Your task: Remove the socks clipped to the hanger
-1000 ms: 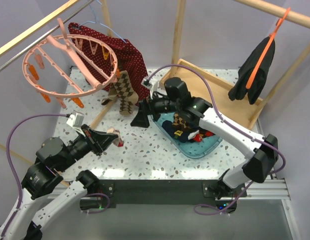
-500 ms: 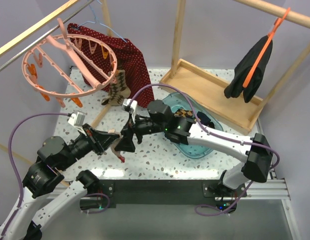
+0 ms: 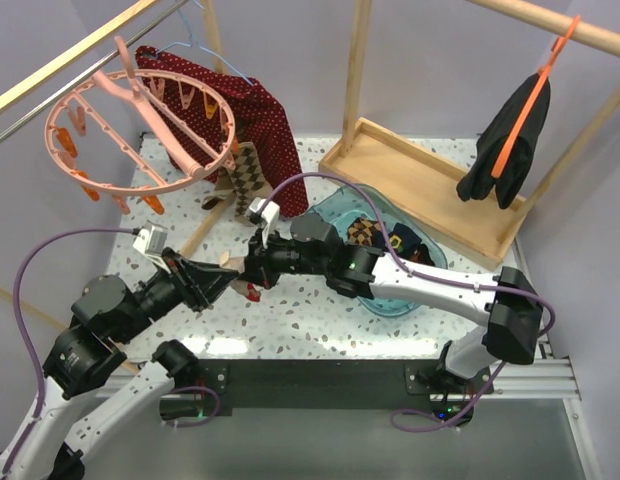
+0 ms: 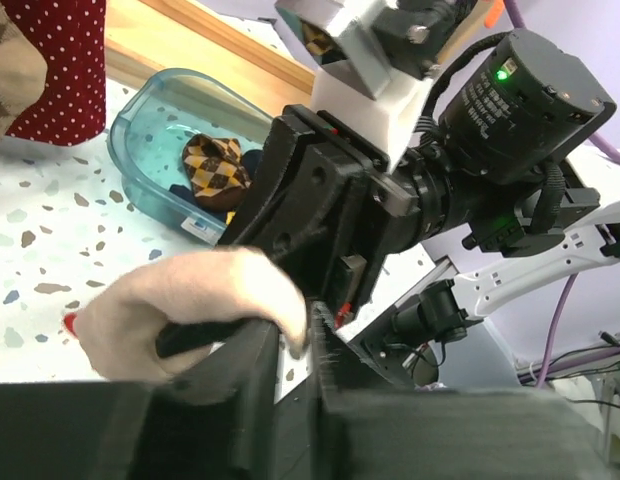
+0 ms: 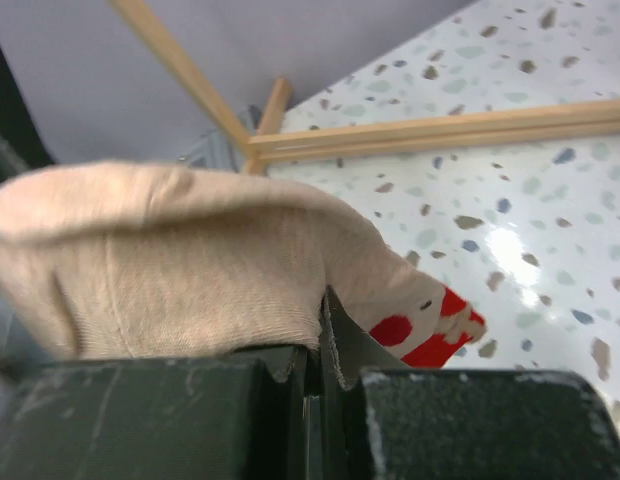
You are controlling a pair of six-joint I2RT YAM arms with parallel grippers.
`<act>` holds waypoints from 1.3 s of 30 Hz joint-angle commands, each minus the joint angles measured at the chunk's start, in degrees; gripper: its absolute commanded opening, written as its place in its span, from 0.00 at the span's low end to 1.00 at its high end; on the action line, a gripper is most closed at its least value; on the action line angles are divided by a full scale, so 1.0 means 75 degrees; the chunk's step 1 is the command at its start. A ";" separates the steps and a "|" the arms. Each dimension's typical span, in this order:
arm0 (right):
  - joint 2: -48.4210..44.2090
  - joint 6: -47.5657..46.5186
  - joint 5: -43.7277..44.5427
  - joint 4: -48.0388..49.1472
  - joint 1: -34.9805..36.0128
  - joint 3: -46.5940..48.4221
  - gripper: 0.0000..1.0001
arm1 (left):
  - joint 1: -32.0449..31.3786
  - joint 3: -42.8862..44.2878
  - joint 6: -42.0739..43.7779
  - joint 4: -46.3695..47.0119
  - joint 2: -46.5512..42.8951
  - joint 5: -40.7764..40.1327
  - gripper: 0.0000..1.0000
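Note:
A beige sock [image 3: 236, 266] with red marks hangs well above the table between both grippers. My right gripper [image 3: 253, 270] is shut on its fabric [image 5: 190, 260], which bunches over the closed fingertips [image 5: 320, 340]. My left gripper [image 4: 298, 345] has its jaws slightly apart, table showing in the gap, and the sock [image 4: 190, 300] lies over its left finger. The pink ring hanger [image 3: 140, 130] hangs at the back left with a brown argyle sock [image 3: 245, 170] clipped to it. More socks [image 3: 365, 232] lie in the blue bin [image 3: 385, 292].
A red white-dotted cloth [image 3: 262, 110] hangs behind the ring hanger. A wooden tray [image 3: 430, 190] lies at the back right, and a black garment [image 3: 505, 140] hangs on an orange hanger. Wooden rack posts rise at the back.
My right arm swung left from the bin to the left gripper and closed on the beige sock. The left jaws, shut on that sock before, have parted.

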 commanded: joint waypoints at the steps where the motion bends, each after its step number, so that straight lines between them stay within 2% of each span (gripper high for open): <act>1: -0.0500 -0.0039 0.1614 -0.0601 -0.0126 -0.0192 0.00 | -0.0002 0.0088 0.0085 0.0166 -0.0069 -0.0058 0.45; 4: -0.0852 -0.0027 0.2156 -0.1514 -0.0545 -0.0216 0.00 | -0.0002 0.0076 0.0144 0.0108 -0.0057 -0.0117 0.61; 6: -0.1040 0.0229 0.2286 -0.2192 -0.0967 -0.0262 0.00 | -0.0002 0.0065 0.0179 0.0084 -0.0057 -0.0152 0.64; 7: -0.1319 0.0323 0.2217 -0.2359 -0.1480 -0.0321 0.00 | -0.0002 0.0064 0.0203 0.0061 -0.0057 -0.0152 0.66; 9: -0.1695 0.0441 0.2216 -0.2675 -0.1975 -0.0602 0.00 | -0.0002 0.0076 0.0215 0.0037 -0.0057 -0.0175 0.68; 13: -0.2353 0.0056 0.3129 -0.3577 -0.2947 -0.0604 0.00 | -0.0002 0.0006 0.0214 -0.0010 -0.0092 -0.0246 0.69; 15: -0.2213 -0.0097 0.3260 -0.4522 -0.3463 -0.0393 0.00 | -0.0002 -0.0041 0.0215 0.0049 -0.0081 -0.0211 0.69; 16: -0.2132 -0.0132 0.3236 -0.4737 -0.3965 -0.0287 0.00 | -0.0002 -0.0053 0.0203 0.0060 -0.0092 -0.0199 0.68; 19: -0.1885 -0.0308 0.3224 -0.5313 -0.4612 -0.0298 0.02 | -0.0002 -0.0088 0.0249 0.0096 -0.0104 -0.0175 0.68; 21: -0.1675 -0.0460 0.3341 -0.5582 -0.4743 -0.0298 0.09 | -0.0002 -0.0123 0.0273 0.0072 -0.0139 -0.0164 0.68; 23: -0.1511 -0.0635 0.3225 -0.5642 -0.4778 -0.0298 0.36 | -0.0002 -0.0158 0.0285 0.0072 -0.0151 -0.0164 0.68; 24: -0.1417 -0.0660 0.3016 -0.5665 -0.4778 -0.0275 0.59 | -0.0002 -0.0193 0.0308 0.0072 -0.0174 -0.0129 0.68; 27: -0.0960 -0.0835 0.2511 -0.5619 -0.4778 -0.0053 0.80 | -0.0002 -0.0252 0.0355 0.0072 -0.0221 -0.0082 0.68; 30: -0.0328 -0.0953 0.2193 -0.5537 -0.4732 0.0579 0.86 | -0.0002 -0.0275 0.0402 0.0037 -0.0314 -0.0070 0.68; 32: 0.0233 -0.1046 0.3279 -0.5455 -0.4207 0.1316 0.89 | -0.0002 -0.0275 0.0449 0.0014 -0.0373 -0.0081 0.68; 34: 0.0656 -0.1210 0.3762 -0.5571 -0.3541 0.2401 0.92 | -0.0002 -0.0217 0.0495 -0.0092 -0.0444 -0.0082 0.68; 37: 0.1325 -0.0978 0.2865 -0.4755 -0.3163 0.2971 0.93 | -0.0002 -0.0147 0.0542 -0.0279 -0.0491 -0.0093 0.68; 39: 0.1560 -0.0696 0.1764 -0.3292 -0.3033 0.2879 0.93 | -0.0002 -0.0135 0.0531 -0.0361 -0.0572 -0.0105 0.68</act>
